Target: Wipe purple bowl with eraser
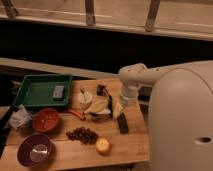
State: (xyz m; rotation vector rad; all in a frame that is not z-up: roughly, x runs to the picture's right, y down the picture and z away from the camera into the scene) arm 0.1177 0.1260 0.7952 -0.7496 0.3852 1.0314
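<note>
The purple bowl (35, 149) sits at the table's front left corner, with a pale glossy inside. The black eraser (122, 123) lies flat on the wooden table (130, 147) at the right, far from the bowl. My white arm reaches down from the right, and its gripper (123, 103) hangs just above and behind the eraser. Nothing shows as held.
An orange-red bowl (47, 120) stands behind the purple one. A green tray (35, 90) at the back left holds a grey block (58, 92). Mid-table are a white cup (85, 97), yellow food pieces (99, 106), a red pepper (77, 115), a dark berry cluster (82, 134) and a yellow round item (102, 145).
</note>
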